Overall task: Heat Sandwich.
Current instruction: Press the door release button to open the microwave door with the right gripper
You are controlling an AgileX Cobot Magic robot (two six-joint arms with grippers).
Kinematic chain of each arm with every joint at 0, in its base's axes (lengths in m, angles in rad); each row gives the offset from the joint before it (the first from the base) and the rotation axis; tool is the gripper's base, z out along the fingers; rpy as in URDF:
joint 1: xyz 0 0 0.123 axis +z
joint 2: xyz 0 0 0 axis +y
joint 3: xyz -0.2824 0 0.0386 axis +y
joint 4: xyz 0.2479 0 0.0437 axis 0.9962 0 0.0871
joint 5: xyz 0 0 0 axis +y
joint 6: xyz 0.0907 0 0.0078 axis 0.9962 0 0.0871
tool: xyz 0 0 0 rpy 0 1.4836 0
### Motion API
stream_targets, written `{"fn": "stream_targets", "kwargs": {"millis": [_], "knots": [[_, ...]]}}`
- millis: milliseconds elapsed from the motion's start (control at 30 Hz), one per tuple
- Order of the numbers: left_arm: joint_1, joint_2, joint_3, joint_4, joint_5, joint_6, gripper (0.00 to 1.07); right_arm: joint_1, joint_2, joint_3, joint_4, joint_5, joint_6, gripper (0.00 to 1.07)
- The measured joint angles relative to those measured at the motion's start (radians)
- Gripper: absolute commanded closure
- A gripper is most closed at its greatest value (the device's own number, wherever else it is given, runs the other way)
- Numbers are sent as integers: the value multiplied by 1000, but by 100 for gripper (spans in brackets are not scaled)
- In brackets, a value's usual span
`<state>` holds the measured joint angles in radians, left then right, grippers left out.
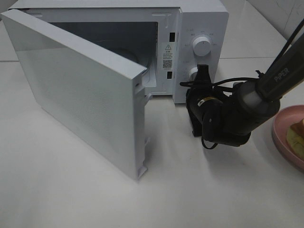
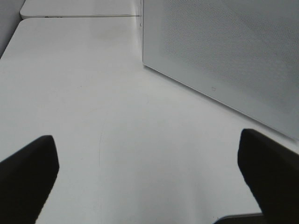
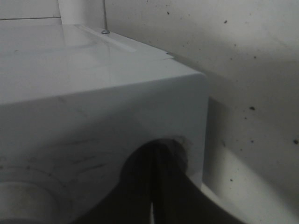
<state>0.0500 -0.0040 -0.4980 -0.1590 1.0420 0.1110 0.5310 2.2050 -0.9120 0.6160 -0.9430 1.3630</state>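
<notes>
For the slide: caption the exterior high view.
White microwave oven, door partly open; right arm's shut black tool beside its lower round knob; sandwich on round pink plate at right edge.

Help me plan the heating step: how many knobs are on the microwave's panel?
2. The upper knob sits high on the microwave's control panel; the lower knob is right below it, partly covered by the right gripper. The arm may hide others below.

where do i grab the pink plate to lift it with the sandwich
Likely its raised rim: the pink plate shows a bare lip on the side facing the microwave. Come in low from that side, pinching over and under the lip; the sandwich sits further in. The rest is out of frame.
</notes>
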Motion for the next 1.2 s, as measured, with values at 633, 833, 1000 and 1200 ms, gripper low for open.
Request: {"fn": "stream_targets", "kwargs": {"millis": [633,833,1000,1200], "knots": [[0,0,0,0,0,0,5,-6,-17,-8,-1,79,4,106],[0,0,0,0,0,0,5,-14,-33,-7,-11,114,4,105],[0,0,0,0,0,0,5,-24,-52,7,-43,136,7,105],[0,0,0,0,0,0,5,-39,-87,27,-99,183,18,105]]}}
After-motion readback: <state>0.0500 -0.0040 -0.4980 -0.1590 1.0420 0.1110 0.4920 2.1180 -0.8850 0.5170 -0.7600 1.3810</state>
